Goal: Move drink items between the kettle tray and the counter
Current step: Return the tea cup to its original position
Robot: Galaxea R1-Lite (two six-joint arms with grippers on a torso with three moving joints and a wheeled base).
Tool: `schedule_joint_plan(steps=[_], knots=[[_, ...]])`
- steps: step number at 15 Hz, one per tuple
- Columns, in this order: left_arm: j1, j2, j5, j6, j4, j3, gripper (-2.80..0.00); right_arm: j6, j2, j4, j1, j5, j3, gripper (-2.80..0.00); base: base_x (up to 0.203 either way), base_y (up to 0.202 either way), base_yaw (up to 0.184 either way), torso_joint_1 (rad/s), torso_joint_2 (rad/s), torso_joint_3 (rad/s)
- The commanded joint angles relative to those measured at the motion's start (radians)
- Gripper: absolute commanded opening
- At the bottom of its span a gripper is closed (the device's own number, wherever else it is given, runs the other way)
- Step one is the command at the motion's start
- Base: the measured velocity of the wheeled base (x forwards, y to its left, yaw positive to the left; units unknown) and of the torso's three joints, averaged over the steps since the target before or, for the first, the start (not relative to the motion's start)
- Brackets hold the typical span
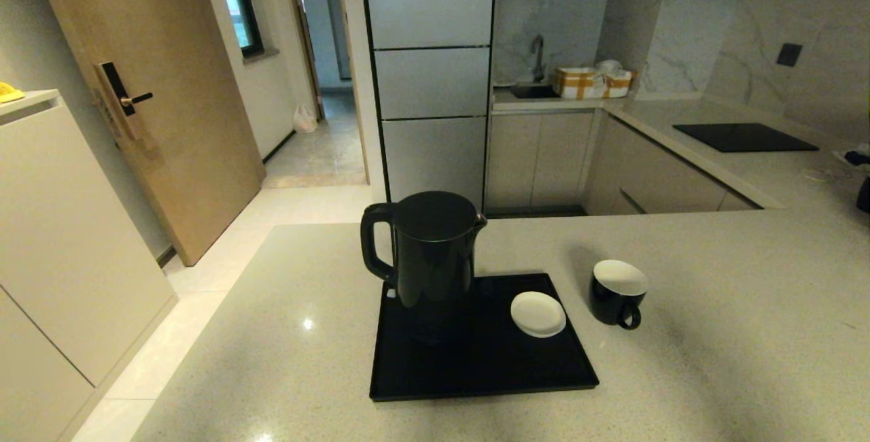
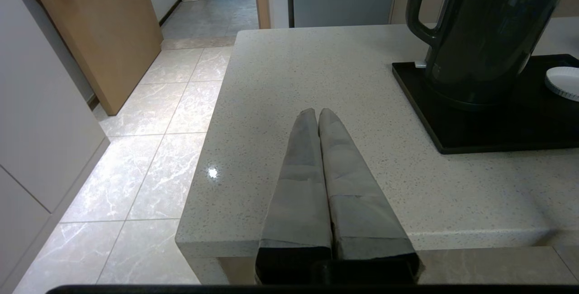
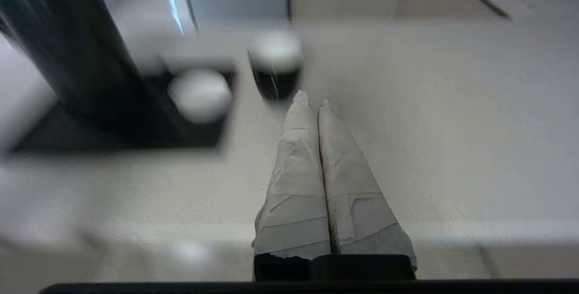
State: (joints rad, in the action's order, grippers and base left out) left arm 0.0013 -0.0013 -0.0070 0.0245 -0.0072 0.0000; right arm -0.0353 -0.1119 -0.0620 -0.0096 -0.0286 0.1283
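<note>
Head view shows neither arm, only the counter [image 1: 714, 333] with the task's things spread across its middle. Going left to right: the left gripper [image 2: 318, 114], seen in its own wrist view, hangs over the near left part of the counter with its fingers pressed together on nothing, well apart from the tray. Next comes the kettle tray [image 1: 476, 367], lying flat on the counter. The kettle [image 1: 428, 251] stands upright on the tray's far left part, its handle turned to the left. On the tray's right side, near its edge, lies a small white saucer [image 1: 537, 313], bare, with no cup on it. Just right of the tray, off it and directly on the counter, stands the cup [image 1: 617, 291], upright, its handle toward the near side. The right gripper [image 3: 311, 99], in its wrist view, is also clenched on nothing and points toward the cup from the near side, short of it.

By my judgement the task is at its very beginning: nothing is grasped, the kettle sits on the tray and the cup off it. Every transfer between tray and counter looks left to do, the cup likely first.
</note>
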Motion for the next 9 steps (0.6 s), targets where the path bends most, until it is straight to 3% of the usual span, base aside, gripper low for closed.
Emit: schedule_joint_plan(steps=[1, 3, 6, 8, 9], knots=[[0.0, 0.001, 0.001, 0.0, 0.0, 0.0, -2.8, 0.092, -0.26, -0.016, -0.002, -0.008, 0.233, -2.8, 0.0, 0.0, 0.0, 0.0, 0.0, 0.0], [0.0, 0.001, 0.001, 0.0, 0.0, 0.0, -2.8, 0.154, -0.455, -0.088, -0.004, -0.014, 0.331, -2.8, 0.0, 0.0, 0.0, 0.0, 0.0, 0.0], [0.0, 0.001, 0.001, 0.0, 0.0, 0.0, -2.8, 0.194, -0.723, -0.137, -0.005, -0.022, 0.333, -2.8, 0.0, 0.0, 0.0, 0.0, 0.0, 0.0], [0.0, 0.001, 0.001, 0.0, 0.0, 0.0, -2.8, 0.202, -0.954, -0.013, -0.006, -0.023, 0.278, -2.8, 0.0, 0.0, 0.0, 0.0, 0.0, 0.0], [0.0, 0.001, 0.001, 0.0, 0.0, 0.0, -2.8, 0.204, -1.079, 0.115, -0.007, -0.022, 0.235, -2.8, 0.0, 0.0, 0.0, 0.0, 0.0, 0.0]])
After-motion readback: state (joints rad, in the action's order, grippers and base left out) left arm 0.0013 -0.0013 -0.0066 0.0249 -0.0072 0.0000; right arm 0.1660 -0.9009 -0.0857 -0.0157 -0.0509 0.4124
